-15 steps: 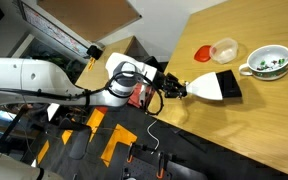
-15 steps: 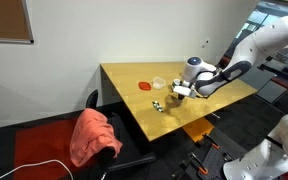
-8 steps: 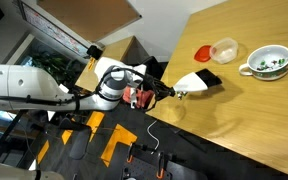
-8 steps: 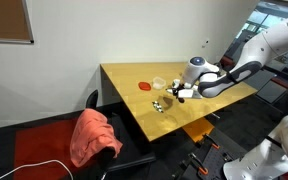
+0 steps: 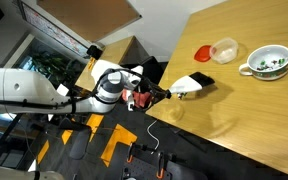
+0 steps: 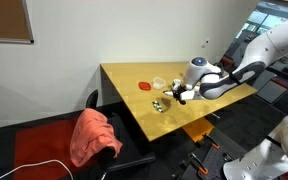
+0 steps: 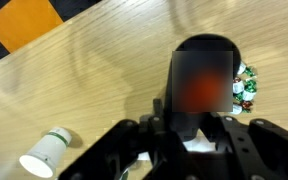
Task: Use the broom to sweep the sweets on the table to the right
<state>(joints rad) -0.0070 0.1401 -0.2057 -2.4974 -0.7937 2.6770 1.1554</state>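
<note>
My gripper (image 5: 167, 92) (image 6: 181, 95) (image 7: 191, 125) is shut on the dark handle of the broom (image 5: 189, 83). The broom's white fan body lies low over the near-left part of the table (image 5: 244, 110), with its black bristle edge pointing toward the green-rimmed bowl. In the wrist view the broom (image 7: 202, 75) is a blurred dark shape just ahead of the jaws. The sweets (image 7: 246, 88), a small cluster of green, white and red pieces, lie on the wood right beside its right edge. In the second exterior view the sweets are small but can be made out.
A red lid (image 5: 202, 52), a clear cup (image 5: 224, 48) and a green-rimmed white bowl (image 5: 269, 62) stand beyond the broom. A small white cup (image 7: 46, 152) stands upright to the left. The table edge and orange floor (image 7: 29, 20) are close by.
The arm has drawn the broom across the table toward the edge by the chair, away from the green-rimmed bowl. The grip stays the same.
</note>
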